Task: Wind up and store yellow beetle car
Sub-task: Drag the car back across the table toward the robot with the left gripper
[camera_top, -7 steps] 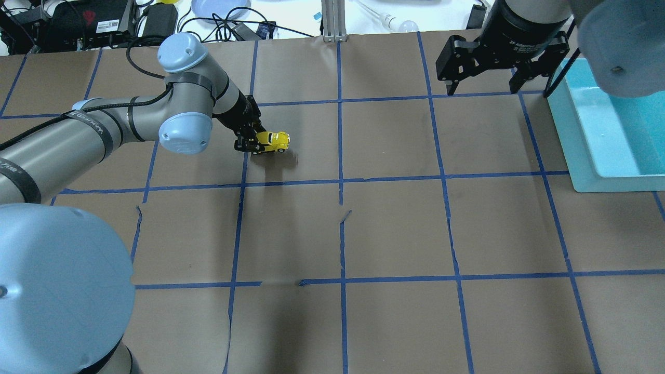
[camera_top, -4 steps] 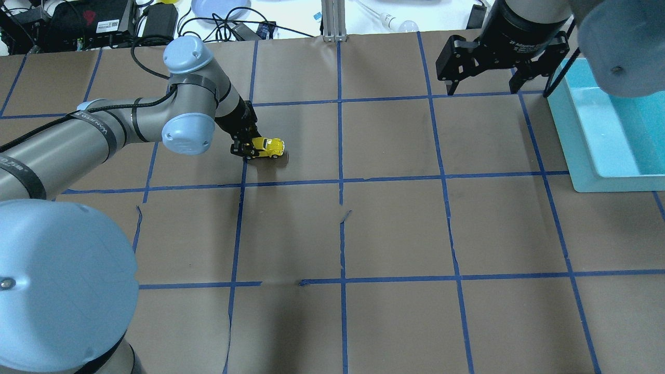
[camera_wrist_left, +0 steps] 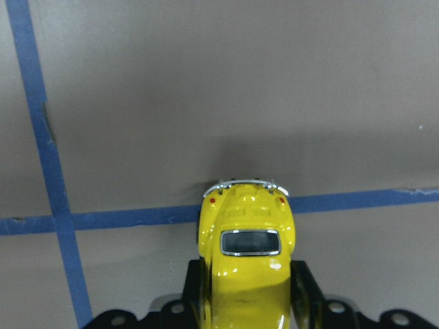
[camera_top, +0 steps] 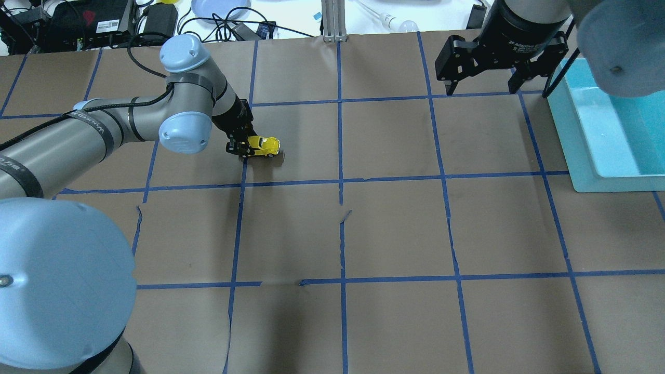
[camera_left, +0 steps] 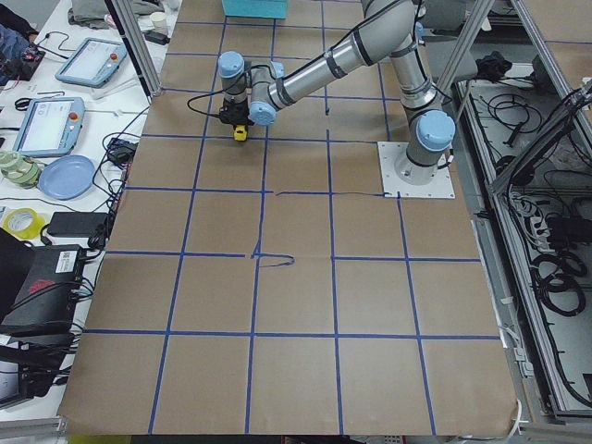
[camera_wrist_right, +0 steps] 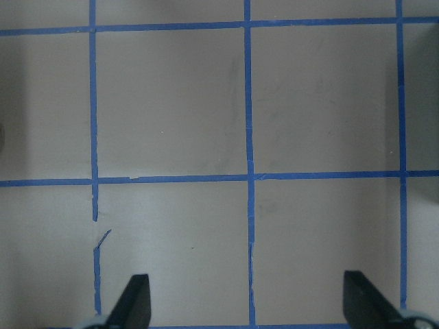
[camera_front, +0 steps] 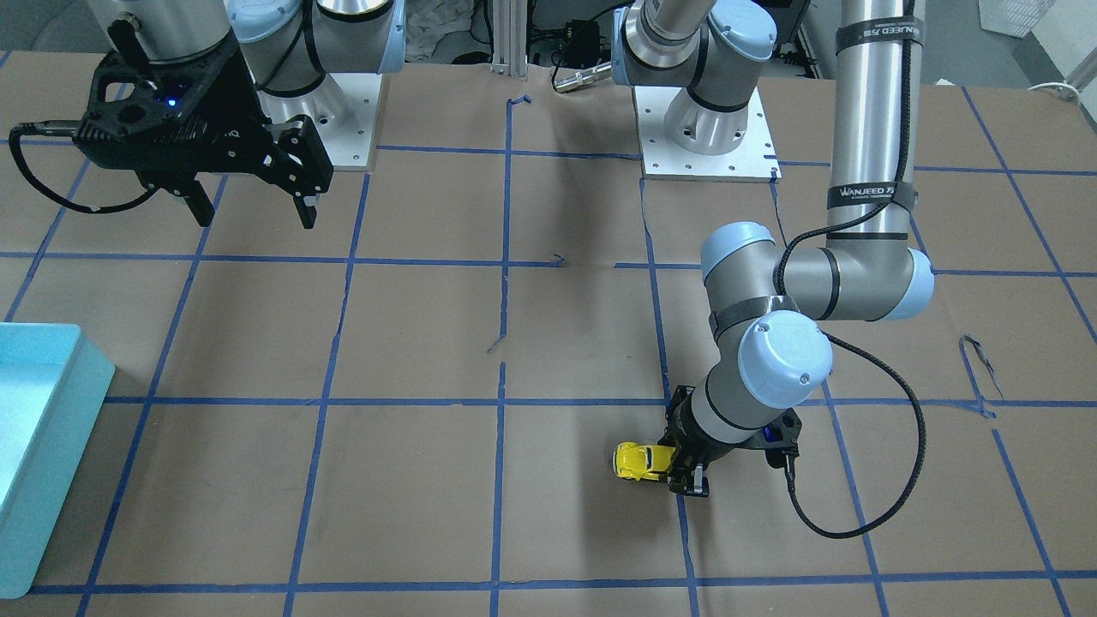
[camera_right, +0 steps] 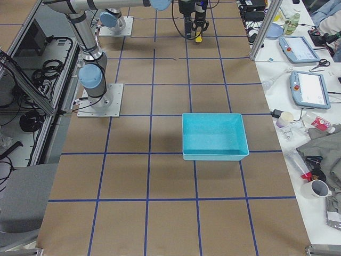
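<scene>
The yellow beetle car (camera_top: 265, 146) is clamped between the fingers of my left gripper (camera_top: 248, 147), low at the brown paper of the table, beside a blue tape line. The left wrist view shows the car (camera_wrist_left: 247, 257) from above, one black finger (camera_wrist_left: 194, 295) on each side, its far end at a tape line. In the front-facing view the car (camera_front: 639, 461) sticks out to the left of my left gripper (camera_front: 686, 470). My right gripper (camera_top: 480, 78) hangs open and empty, high over the far right of the table, also seen in the front-facing view (camera_front: 253, 201).
A teal bin (camera_top: 571, 135) stands at the table's right edge, below and beside my right gripper; it also shows in the front-facing view (camera_front: 51, 463) and the exterior right view (camera_right: 215, 136). Cables, a plate and boxes lie beyond the far edge.
My left gripper has come down toward the table with the car and shifted it a little to the left; the car's shadow has shrunk under it. The right arm has not moved.
</scene>
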You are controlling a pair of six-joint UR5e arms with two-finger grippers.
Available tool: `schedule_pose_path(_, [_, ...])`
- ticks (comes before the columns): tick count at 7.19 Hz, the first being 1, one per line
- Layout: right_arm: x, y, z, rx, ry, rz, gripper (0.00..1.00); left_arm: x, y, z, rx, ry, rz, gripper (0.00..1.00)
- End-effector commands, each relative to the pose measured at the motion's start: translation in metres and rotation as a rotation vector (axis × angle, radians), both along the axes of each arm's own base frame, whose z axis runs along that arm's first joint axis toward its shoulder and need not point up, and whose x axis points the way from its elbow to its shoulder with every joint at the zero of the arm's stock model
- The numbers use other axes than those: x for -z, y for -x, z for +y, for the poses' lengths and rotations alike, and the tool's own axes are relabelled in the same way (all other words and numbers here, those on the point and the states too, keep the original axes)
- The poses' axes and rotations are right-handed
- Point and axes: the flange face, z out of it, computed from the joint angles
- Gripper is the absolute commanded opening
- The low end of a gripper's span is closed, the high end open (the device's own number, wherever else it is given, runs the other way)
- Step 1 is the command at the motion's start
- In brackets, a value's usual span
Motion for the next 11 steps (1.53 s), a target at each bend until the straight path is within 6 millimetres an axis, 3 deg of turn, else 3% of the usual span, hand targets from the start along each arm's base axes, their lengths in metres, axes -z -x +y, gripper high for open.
schedule_pose_path(1, [0.001, 0.0, 0.0, 0.0, -0.001, 0.0, 1.0, 0.001, -0.013, -0.003, -0.007, 0.0, 0.001, 0.0])
schedule_pose_path(6, [0.0, 0.0, 0.0, 0.002, 0.0, 0.002, 1.0, 0.004, -0.048, -0.007, 0.046, 0.006, -0.007, 0.0])
schedule_pose_path(11, [0.0, 0.0, 0.0, 0.002, 0.0, 0.002, 1.0, 0.008, -0.104, -0.008, 0.059, 0.001, -0.013, 0.0])
